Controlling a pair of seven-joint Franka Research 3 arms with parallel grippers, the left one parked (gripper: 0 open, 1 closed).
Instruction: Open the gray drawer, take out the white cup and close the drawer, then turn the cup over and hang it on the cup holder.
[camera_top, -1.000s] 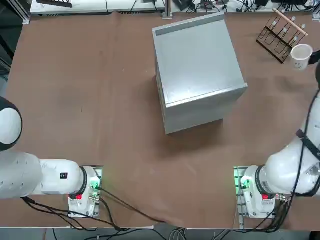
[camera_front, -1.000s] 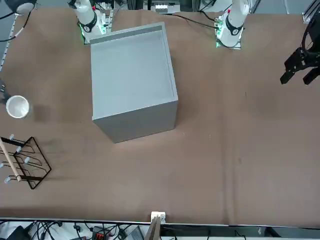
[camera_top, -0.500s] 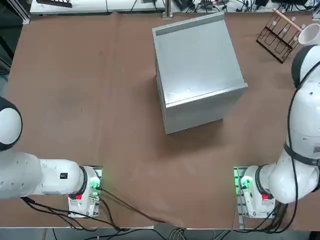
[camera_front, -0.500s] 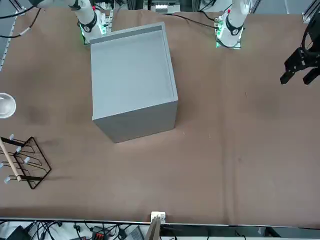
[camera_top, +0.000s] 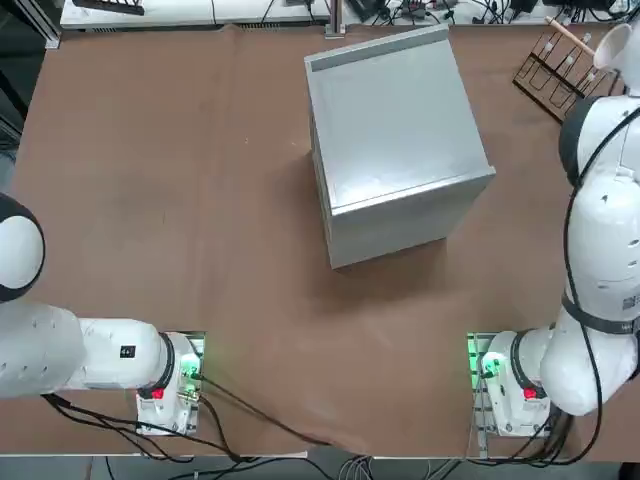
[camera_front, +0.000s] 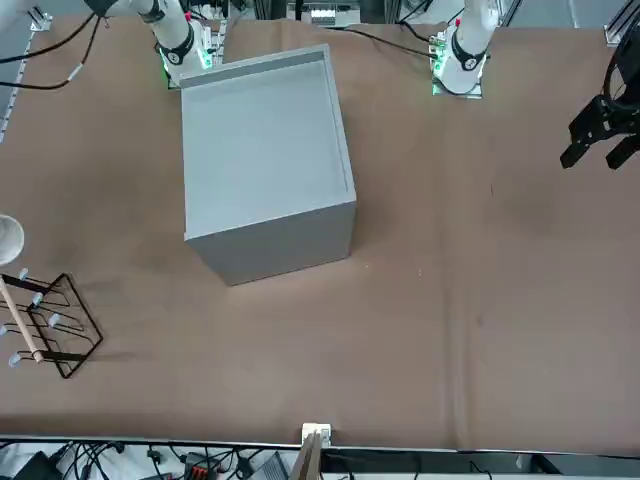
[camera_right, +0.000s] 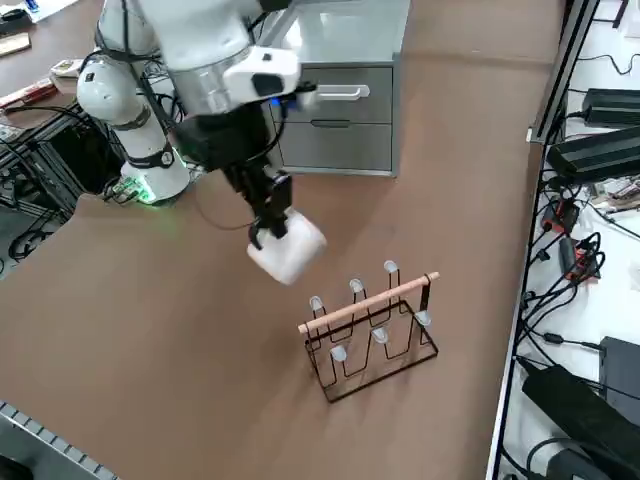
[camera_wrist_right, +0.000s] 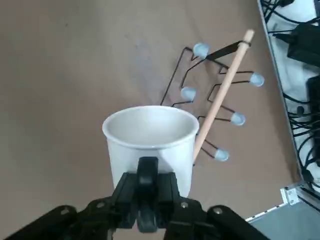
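Observation:
My right gripper (camera_right: 270, 226) is shut on the wall of the white cup (camera_right: 290, 250) and holds it tilted in the air, just short of the cup holder (camera_right: 372, 325). In the wrist view the cup (camera_wrist_right: 152, 142) shows its open mouth, with one dark finger (camera_wrist_right: 147, 172) on its outer wall and the holder's pegs (camera_wrist_right: 215, 107) beyond it. From above, the cup (camera_top: 614, 45) sits at the far right edge beside the holder (camera_top: 555, 68). The gray drawer (camera_right: 335, 93) is shut, flush with the cabinet front.
The gray cabinet (camera_top: 395, 140) stands mid-table, left of the holder. My right arm's elbow (camera_top: 600, 200) reaches along the table's right edge. Cables and power bricks (camera_right: 590, 150) lie on a white surface past the table edge beyond the holder.
My right arm has lifted the cup a little higher and shifted it a short way beside the cup holder. The cabinet and holder have not moved.

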